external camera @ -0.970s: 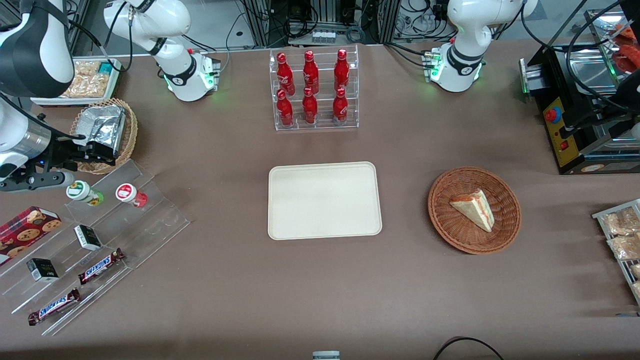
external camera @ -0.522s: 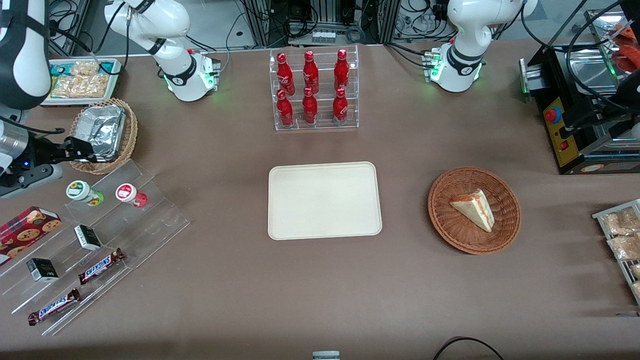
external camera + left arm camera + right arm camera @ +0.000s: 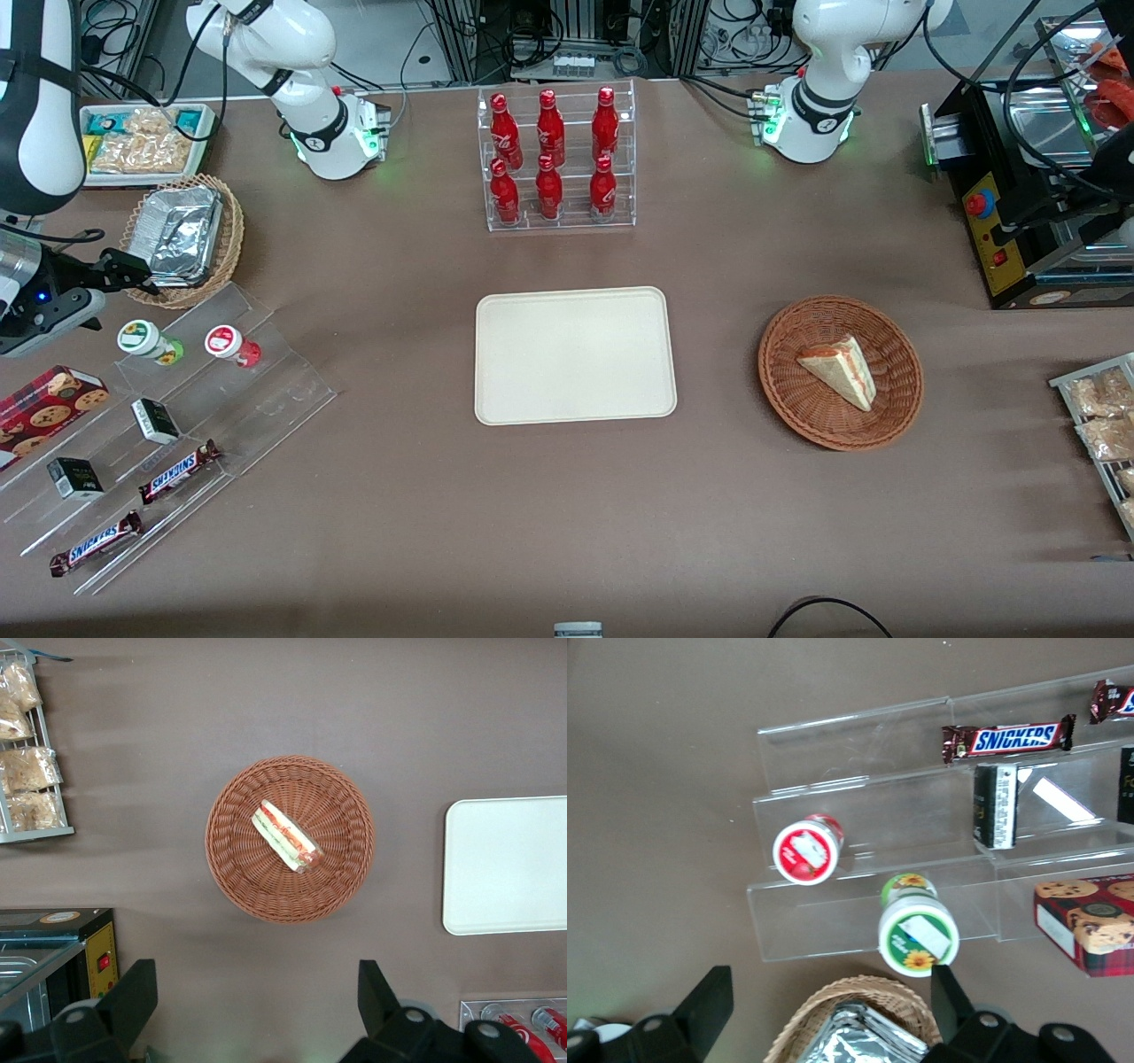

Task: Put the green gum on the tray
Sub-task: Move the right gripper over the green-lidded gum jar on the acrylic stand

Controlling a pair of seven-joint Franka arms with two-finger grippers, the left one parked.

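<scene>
Front view, nearest the camera: two Snickers bars [image 3: 177,470] lie on the lowest steps of a clear acrylic step rack [image 3: 266,390] toward the working arm's end of the table. Small dark boxes [image 3: 155,420] sit a step higher, with a red cookie box [image 3: 49,400] beside them. On the top step stands the green gum [image 3: 146,340] and, one step below it, a red gum bottle [image 3: 230,345]; both are upright and apart from each other. The wrist view shows the green gum [image 3: 915,930] with its white lid and green-and-yellow label, untouched, on the top step of the rack.

The tray [image 3: 574,355] lies flat in the middle of the table, well apart from the rack. A wicker basket [image 3: 839,372] holding a sandwich wedge [image 3: 838,368] sits toward the parked arm's end.

The gripper [image 3: 128,270] hangs above the table, slightly farther from the camera than the green gum and near it, next to a smaller wicker basket with a foil container [image 3: 182,232]. Its fingers [image 3: 709,992] are spread wide and hold nothing.

Farther still, red cola bottles [image 3: 549,155] stand in a clear rack, and a white snack tray [image 3: 142,146] sits at the working arm's end.
</scene>
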